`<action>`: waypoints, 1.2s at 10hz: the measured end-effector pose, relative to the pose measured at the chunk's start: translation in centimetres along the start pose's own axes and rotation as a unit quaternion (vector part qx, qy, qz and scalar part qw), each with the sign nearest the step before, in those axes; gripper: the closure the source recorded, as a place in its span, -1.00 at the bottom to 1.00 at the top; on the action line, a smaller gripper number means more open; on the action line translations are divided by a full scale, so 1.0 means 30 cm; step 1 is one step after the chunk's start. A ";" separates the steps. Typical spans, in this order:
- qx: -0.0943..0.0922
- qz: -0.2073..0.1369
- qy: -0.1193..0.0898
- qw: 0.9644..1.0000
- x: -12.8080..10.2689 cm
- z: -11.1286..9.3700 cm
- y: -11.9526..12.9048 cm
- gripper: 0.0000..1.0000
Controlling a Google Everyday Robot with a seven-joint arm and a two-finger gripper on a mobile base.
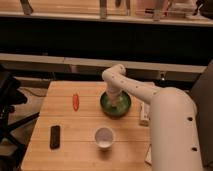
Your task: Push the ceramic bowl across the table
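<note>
The ceramic bowl, dark green and wide, sits on the light-wood table toward its right side. My white arm reaches from the lower right, bends at the far side and comes down into the bowl. My gripper is inside the bowl, at its middle, touching or just above the inner surface.
A red-orange item lies left of the bowl. A white cup stands in front of the bowl. A black flat device lies at the front left. A pale box sits at the right edge, beside my arm. A dark chair stands left of the table.
</note>
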 end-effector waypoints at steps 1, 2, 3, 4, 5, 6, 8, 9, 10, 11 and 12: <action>-0.003 -0.008 0.000 1.000 -0.021 0.000 -0.010 1.00; -0.005 -0.016 0.002 1.000 -0.031 -0.002 -0.018 1.00; -0.008 -0.024 0.003 1.000 -0.038 -0.002 -0.020 1.00; -0.012 -0.033 0.004 0.999 -0.050 -0.004 -0.029 1.00; -0.015 -0.045 0.004 0.999 -0.077 -0.006 -0.049 1.00; -0.018 -0.053 0.006 0.998 -0.098 -0.007 -0.058 1.00; -0.021 -0.069 0.010 0.997 -0.143 -0.015 -0.083 1.00; -0.023 -0.079 0.010 0.997 -0.170 -0.016 -0.099 1.00; -0.025 -0.089 0.013 0.996 -0.189 -0.020 -0.104 1.00; -0.027 -0.095 0.013 0.995 -0.200 -0.022 -0.106 1.00; -0.029 -0.105 0.015 0.994 -0.225 -0.026 -0.118 1.00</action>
